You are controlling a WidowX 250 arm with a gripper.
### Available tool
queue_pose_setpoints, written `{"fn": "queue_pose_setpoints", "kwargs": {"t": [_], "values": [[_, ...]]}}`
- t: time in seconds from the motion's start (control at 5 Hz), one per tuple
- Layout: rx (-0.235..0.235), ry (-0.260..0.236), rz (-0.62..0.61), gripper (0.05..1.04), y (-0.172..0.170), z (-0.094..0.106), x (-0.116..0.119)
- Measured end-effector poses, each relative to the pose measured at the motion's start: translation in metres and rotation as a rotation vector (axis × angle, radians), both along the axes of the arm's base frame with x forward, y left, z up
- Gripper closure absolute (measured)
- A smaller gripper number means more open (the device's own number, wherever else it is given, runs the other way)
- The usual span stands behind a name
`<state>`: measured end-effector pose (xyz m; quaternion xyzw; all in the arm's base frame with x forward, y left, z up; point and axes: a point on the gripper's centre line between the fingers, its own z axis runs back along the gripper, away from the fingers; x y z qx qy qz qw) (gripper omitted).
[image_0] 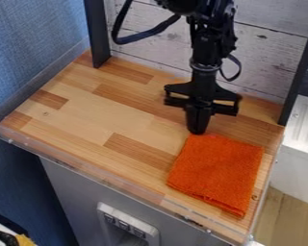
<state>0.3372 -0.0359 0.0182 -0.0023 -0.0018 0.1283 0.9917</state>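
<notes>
On the left of the frame is a blue wall (34, 43), and next to it a black post (96, 33) stands up at the back of the wood table (86, 115). A see-through strip (54, 156) runs along the front edge, maybe to stop things from falling off. Right of the middle, the black gripper (196, 131) hangs straight down, so its tips can get to the top corner of the orange cloth (217, 173). Its two fingers look pressed together, but it is hard to see there, so I can't tell if a bit of cloth is pinched between them. The cloth lies flat in the lower right of the frame, folded up small, so it all fits on the wood
</notes>
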Motion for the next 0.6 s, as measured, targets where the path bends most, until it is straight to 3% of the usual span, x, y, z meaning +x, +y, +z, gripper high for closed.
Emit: {"fn": "queue_pose_setpoints", "kwargs": {"t": [0.4, 0.6], "values": [[-0.008, 0.003, -0.050, 1.024, 0.009, -0.004, 0.001], [-0.011, 0.008, -0.079, 1.025, 0.030, -0.005, 0.008]]}}
